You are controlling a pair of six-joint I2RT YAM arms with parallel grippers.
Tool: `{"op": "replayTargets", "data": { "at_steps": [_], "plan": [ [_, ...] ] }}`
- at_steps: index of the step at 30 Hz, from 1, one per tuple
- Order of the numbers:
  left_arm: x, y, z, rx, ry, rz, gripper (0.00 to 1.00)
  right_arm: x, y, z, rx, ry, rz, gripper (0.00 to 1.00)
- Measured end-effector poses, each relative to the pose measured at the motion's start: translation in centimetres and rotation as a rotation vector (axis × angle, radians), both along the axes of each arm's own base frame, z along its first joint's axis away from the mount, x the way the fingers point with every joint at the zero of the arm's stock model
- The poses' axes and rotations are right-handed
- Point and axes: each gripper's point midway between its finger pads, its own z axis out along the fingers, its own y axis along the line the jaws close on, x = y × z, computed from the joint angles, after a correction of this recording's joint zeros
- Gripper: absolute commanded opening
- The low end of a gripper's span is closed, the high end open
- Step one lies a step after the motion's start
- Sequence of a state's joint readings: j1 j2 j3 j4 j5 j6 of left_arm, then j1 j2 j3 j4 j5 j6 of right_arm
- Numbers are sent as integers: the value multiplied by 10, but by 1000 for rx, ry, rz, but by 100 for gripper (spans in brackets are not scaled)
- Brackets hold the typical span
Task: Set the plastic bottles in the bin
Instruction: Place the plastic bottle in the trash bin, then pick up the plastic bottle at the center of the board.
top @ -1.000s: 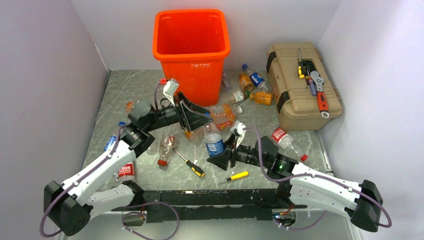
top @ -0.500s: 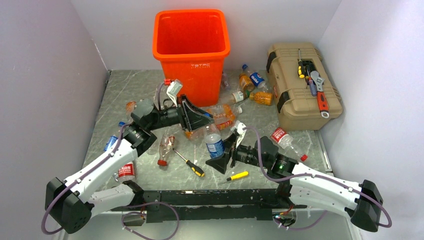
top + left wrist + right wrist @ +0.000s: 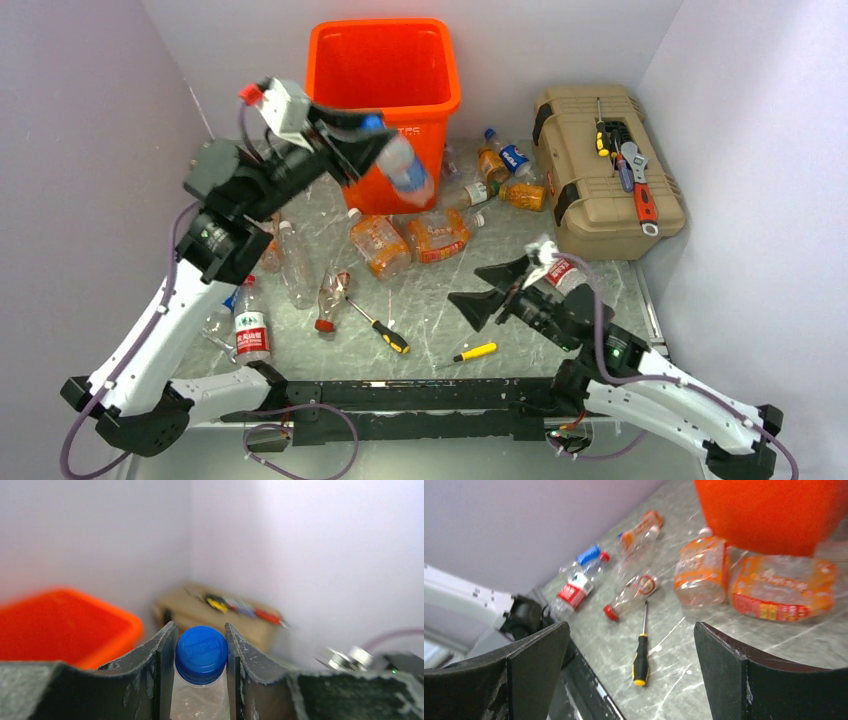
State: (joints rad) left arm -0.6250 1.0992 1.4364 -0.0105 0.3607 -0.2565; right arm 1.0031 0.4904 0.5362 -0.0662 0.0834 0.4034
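The left hand [image 3: 374, 128] grips a blue-capped bottle [image 3: 406, 172] high up by the bin [image 3: 383, 104]; next it should probably release it into the bin (right hand [image 3: 466, 285] gapes empty).

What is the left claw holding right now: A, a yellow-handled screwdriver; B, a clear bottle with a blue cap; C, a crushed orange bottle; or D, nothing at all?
B: the left claw is shut around the neck of the blue-capped bottle, up near the bin.
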Motion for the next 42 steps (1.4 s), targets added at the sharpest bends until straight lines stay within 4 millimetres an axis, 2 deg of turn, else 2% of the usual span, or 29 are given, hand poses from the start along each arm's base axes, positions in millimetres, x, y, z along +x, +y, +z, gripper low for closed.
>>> {"op": "replayTargets", "data": {
  "at_steps": [3, 6, 8, 10, 11, 13, 17, 19, 20, 21, 23, 24, 26, 28, 32, 35, 37, 39, 42],
  "plan": [
    [17, 18, 64, -47, -182, 142, 0, 3, -20, 9, 71, -18, -78, 100],
    [44, 29, 111, -83, -314, 254, 0, 5, -27, -2, 93, 2, -119, 100],
    [67, 35, 131, -108, -373, 319, 0, 8, -27, -19, 71, 35, -137, 100],
    [99, 34, 136, -112, -406, 366, 0, 10, -26, -33, 46, 67, -148, 100],
    [114, 31, 132, -103, -408, 380, 0, 11, -26, -38, 36, 81, -152, 100],
    [155, 21, 111, -72, -392, 399, 0, 11, -25, -44, 31, 99, -155, 100],
    [234, -5, 45, 17, -299, 394, 0, 10, -26, -52, 26, 116, -160, 100],
    [264, -18, 13, 50, -251, 378, 0, 11, -30, -55, 16, 118, -173, 100],
    [277, -24, -4, 68, -225, 368, 5, 11, -33, -54, 15, 114, -184, 100],
    [288, -29, -22, 84, -194, 358, 21, 11, -36, -54, 17, 110, -195, 100],
    [303, -38, -49, 109, -139, 340, 61, 13, -42, -51, 26, 103, -218, 100],
    [307, -41, -60, 121, -116, 336, 74, 13, -45, -50, 32, 99, -230, 100],
    [312, -43, -73, 130, -85, 331, 88, 14, -50, -47, 44, 92, -248, 100],
    [312, -43, -72, 125, -83, 332, 99, 16, -53, -47, 45, 91, -266, 100],
    [304, -38, -53, 102, -110, 343, 99, 19, -55, -51, 32, 96, -289, 100],
    [288, -29, -29, 74, -142, 358, 99, 22, -58, -56, 15, 106, -313, 100],
    [268, -21, -11, 54, -161, 370, 99, 25, -62, -62, 4, 123, -348, 100],
    [239, -13, 8, 39, -180, 378, 99, 29, -68, -66, 3, 145, -394, 100],
    [174, 0, 39, 19, -230, 382, 99, 33, -76, -68, 13, 161, -447, 100]
  ]
}}
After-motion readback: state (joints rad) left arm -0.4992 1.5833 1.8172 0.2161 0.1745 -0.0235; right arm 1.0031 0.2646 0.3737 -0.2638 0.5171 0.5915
